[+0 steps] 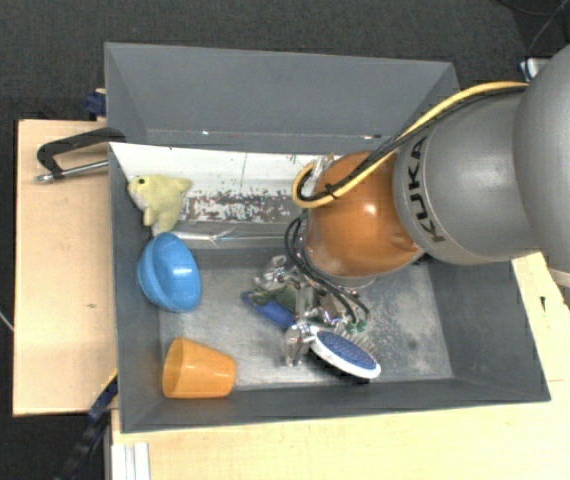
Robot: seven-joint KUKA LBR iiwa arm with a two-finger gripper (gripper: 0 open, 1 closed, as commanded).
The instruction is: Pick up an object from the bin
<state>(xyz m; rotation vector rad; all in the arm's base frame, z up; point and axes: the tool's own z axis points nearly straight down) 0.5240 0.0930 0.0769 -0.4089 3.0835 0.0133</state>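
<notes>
My gripper [308, 303] is low in the middle of the bin, just under the arm's orange cover. A small dark blue piece [271, 314] lies on the floor right against its left side; the view does not settle whether it is gripped. An oval blue brush with a white rim [346, 355] lies just below and to the right of the gripper, touching or nearly touching it.
An orange cup [198, 369] lies on its side at the front left. A round blue bowl-like thing [169, 272] sits by the left wall, and a pale yellow soft toy [159, 198] is in the back left corner. The arm covers the bin's back right.
</notes>
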